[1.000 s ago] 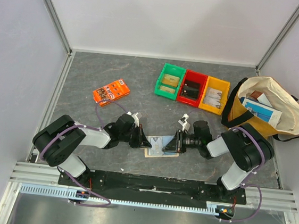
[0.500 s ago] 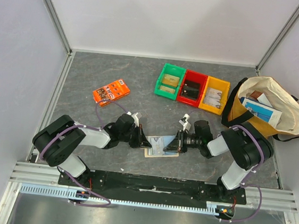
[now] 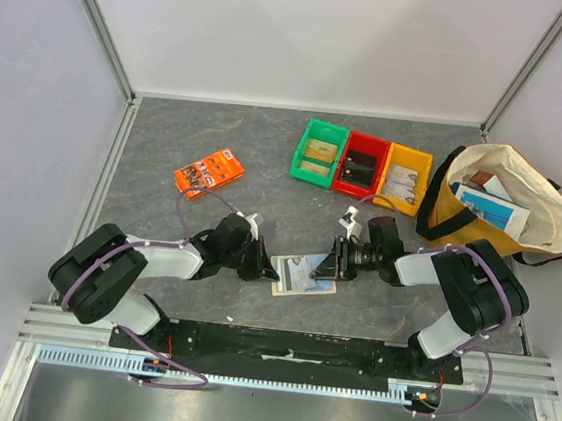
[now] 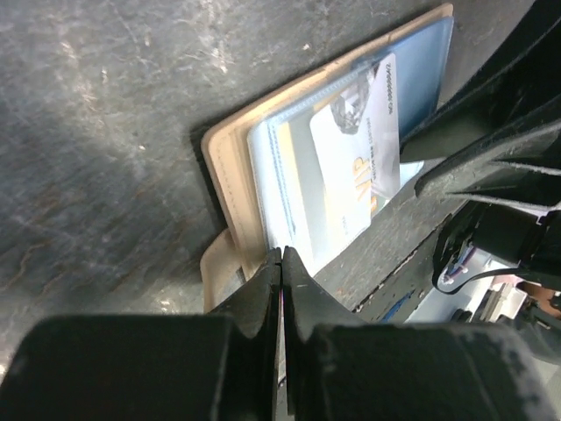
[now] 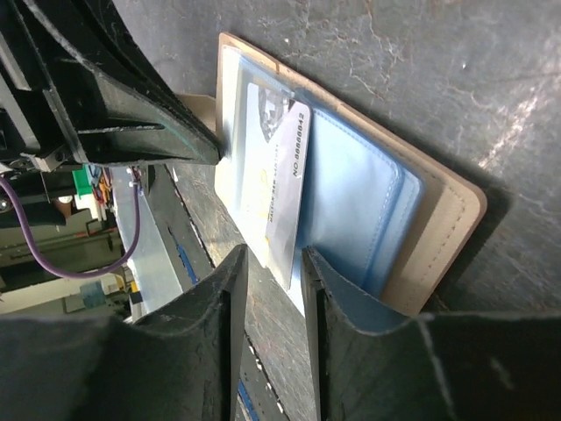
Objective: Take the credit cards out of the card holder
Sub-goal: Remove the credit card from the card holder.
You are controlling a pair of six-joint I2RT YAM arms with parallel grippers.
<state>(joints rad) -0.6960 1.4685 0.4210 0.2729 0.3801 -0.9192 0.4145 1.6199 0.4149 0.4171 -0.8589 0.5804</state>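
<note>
Grey mottled tabletop (image 3: 168, 138), enclosed by plain white walls, carries all items noted. Nearest the arm bases, the card holder (image 3: 298, 285) lies opened flat between the two grippers, pale blue sleeves uppermost and tan cover beneath. One whitish credit card (image 4: 351, 167) sits partly out of a sleeve at a slant; its print is too small to read in full, and any further cards are hidden inside the sleeves. The left gripper (image 4: 280, 259) has its fingers pressed together, tips at the holder's near edge beside the little tab (image 4: 215, 267); whether sleeve material is caught between them cannot be told. The right gripper (image 5: 272, 263) shows a narrow gap between its fingers, with the card's end lying in line with that gap; contact with the card cannot be confirmed. Farther back on the left lies an orange packet (image 3: 209, 172). Beyond the holder stand a green bin (image 3: 319, 153), a red bin (image 3: 361, 165) and a yellow bin (image 3: 403, 177), touching in a row, contents indistinct. At far right a cream tote bag (image 3: 503, 199) slumps open, holding papers only partly visible.
</note>
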